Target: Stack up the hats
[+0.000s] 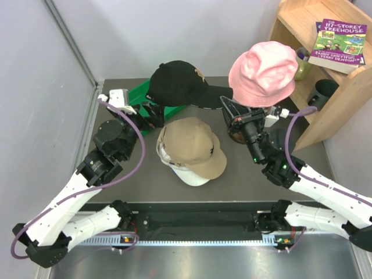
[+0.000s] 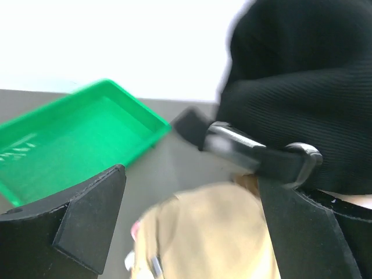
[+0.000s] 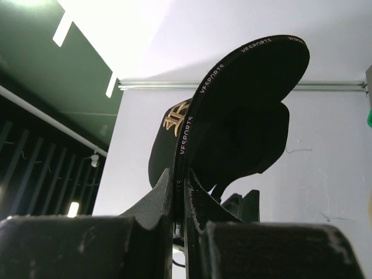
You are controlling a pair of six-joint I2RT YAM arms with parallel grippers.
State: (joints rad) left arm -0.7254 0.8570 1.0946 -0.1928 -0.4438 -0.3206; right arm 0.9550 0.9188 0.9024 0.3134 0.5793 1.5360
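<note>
On the table (image 1: 244, 174) we see the tan cap (image 1: 195, 148) sitting on a white cap (image 1: 192, 176) at the middle, and the black cap (image 1: 177, 81) is up in the air just behind them. Our right gripper (image 1: 225, 104) is pinched tight on the edge of that cap's peak, while our left gripper (image 1: 152, 111) stands fully spread and empty by its back strap (image 2: 261, 154). With so thin a hold the crown may swing or slip on the way down, or the strap may catch a left finger, and either would land the cap crooked on the tan one.
</note>
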